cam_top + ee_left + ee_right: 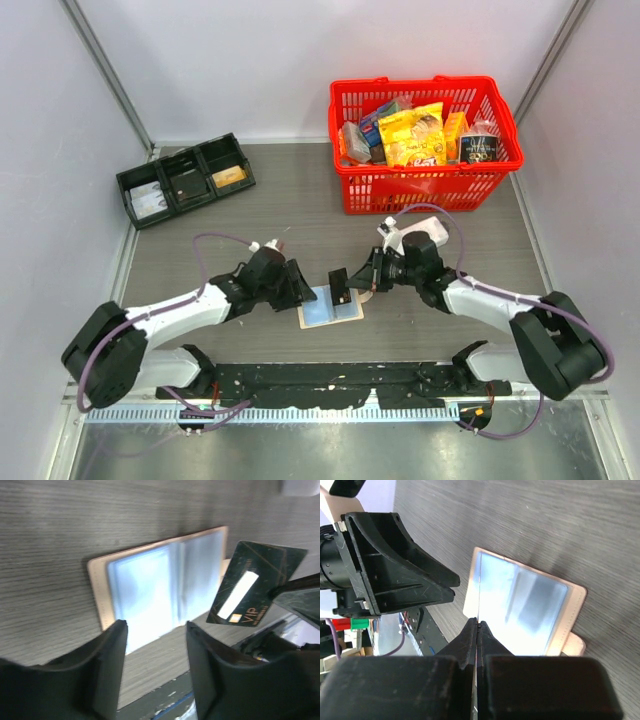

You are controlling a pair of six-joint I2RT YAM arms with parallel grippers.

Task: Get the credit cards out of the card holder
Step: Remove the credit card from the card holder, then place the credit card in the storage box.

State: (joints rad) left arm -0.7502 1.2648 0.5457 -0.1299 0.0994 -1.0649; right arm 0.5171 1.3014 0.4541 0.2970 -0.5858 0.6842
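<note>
The card holder [330, 308] lies open and flat on the table [250, 210], tan border outward and pale, clear-fronted sleeves facing up. It sits in the stretch between the two sets of fingertips. In the left wrist view it begins just beyond the tips, and its near edge shows through the gap between them. In the right wrist view it spreads out beyond and to the right of the tips, with a small tan tab [572, 642] sticking out at its near right corner.

A dark card [255, 585] with gold "VIP" lettering and a pale strip is up off the sleeves, its whole outline showing. It tilts over the holder's edge on the right gripper's side. The right gripper [358, 278] has it pinched by the middle of one long side, fingers [465, 645] pressed together with only the card's thin edge between them.

The left gripper [303, 288] hovers just off the opposite edge of the holder. Its fingers [107, 670] stand apart with nothing between them and touch neither holder nor card.

Well beyond the right fingertips, at the far side of the table, stands a red basket [430, 195] filled with snack packets [412, 135]. Well beyond the left ones is a black tray [186, 183] with three compartments.
</note>
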